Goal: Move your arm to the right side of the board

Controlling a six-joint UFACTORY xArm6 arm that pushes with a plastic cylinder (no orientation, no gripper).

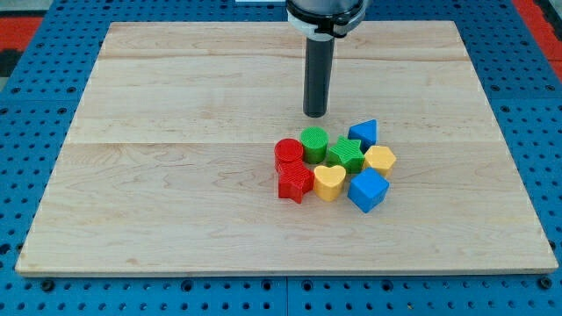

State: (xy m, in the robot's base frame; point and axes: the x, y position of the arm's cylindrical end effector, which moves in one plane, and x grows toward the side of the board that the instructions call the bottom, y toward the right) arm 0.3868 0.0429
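My tip [315, 114] stands on the wooden board [176, 175], just above a tight cluster of blocks a little right of the board's middle. Nearest below the tip is a green cylinder [313, 140]. A blue block [363, 132] lies to the tip's lower right. A green star [346, 154], a red cylinder [288, 152], a red star [295, 182], a yellow heart [329, 182], a yellow hexagon block [379, 159] and a blue cube [367, 190] make up the cluster. The tip touches none of them.
The board lies on a blue perforated table [35, 290]. The arm's dark body [325, 16] hangs over the board's top edge. A red area [35, 17] shows at the view's top corners.
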